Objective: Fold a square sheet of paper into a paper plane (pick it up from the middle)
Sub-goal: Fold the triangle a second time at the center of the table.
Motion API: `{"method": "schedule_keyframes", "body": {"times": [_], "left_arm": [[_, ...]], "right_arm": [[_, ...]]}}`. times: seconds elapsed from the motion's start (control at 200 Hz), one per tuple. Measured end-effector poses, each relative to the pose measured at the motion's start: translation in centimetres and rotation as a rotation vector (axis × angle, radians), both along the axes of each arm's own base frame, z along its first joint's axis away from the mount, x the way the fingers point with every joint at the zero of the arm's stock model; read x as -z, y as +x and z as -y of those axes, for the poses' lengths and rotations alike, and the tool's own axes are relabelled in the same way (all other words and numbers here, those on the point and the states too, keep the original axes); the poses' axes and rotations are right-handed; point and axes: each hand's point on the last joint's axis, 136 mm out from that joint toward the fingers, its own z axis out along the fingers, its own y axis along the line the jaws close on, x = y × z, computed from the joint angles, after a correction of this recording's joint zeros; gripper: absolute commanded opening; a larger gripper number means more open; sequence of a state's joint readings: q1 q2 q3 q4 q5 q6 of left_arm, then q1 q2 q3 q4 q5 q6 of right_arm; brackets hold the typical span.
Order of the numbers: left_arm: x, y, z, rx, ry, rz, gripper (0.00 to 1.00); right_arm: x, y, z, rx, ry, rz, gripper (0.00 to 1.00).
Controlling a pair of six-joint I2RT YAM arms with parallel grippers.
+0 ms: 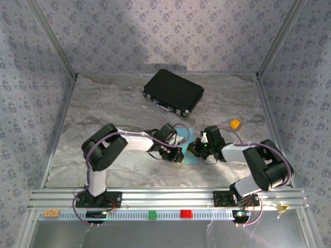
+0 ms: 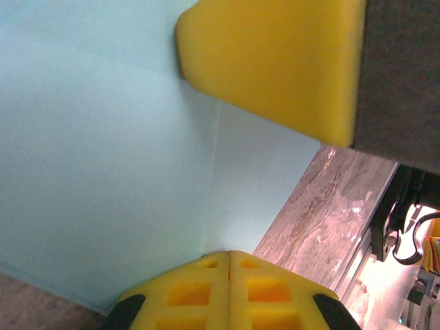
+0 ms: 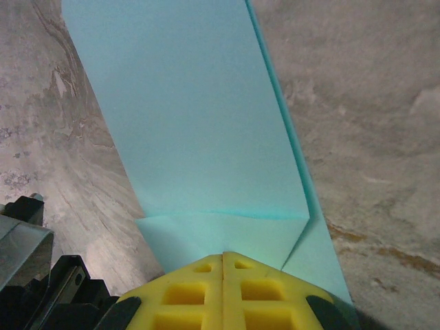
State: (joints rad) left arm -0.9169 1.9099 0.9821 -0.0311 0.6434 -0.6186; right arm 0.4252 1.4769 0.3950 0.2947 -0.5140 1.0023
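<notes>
Thin light blue paper sheet (image 3: pixel 199 117): partly folded, lying flat on the grey marbled tabletop (image 3: pixel 371 103), mid-table. It forms a long narrow panel with straight edges. A cross crease runs near one end, with small angled flaps below it. The left wrist view shows a further straight crease.

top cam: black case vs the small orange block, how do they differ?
The black case is far larger than the orange block. The case lies at the back centre; the block lies nearer the arms, to the right. Both rest on the marbled table.
</notes>
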Motion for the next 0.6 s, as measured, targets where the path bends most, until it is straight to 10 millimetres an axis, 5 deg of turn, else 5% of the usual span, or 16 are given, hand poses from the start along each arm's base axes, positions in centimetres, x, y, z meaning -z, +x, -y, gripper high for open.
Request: {"method": "schedule_keyframes", "body": {"times": [0.605], "left_arm": [[-0.4,-1.6,-0.7,0.017,0.024,-0.012,0.00]], "right_arm": [[0.0,-0.4,0.0,-0.005,-0.001,-0.016,0.02]]}}
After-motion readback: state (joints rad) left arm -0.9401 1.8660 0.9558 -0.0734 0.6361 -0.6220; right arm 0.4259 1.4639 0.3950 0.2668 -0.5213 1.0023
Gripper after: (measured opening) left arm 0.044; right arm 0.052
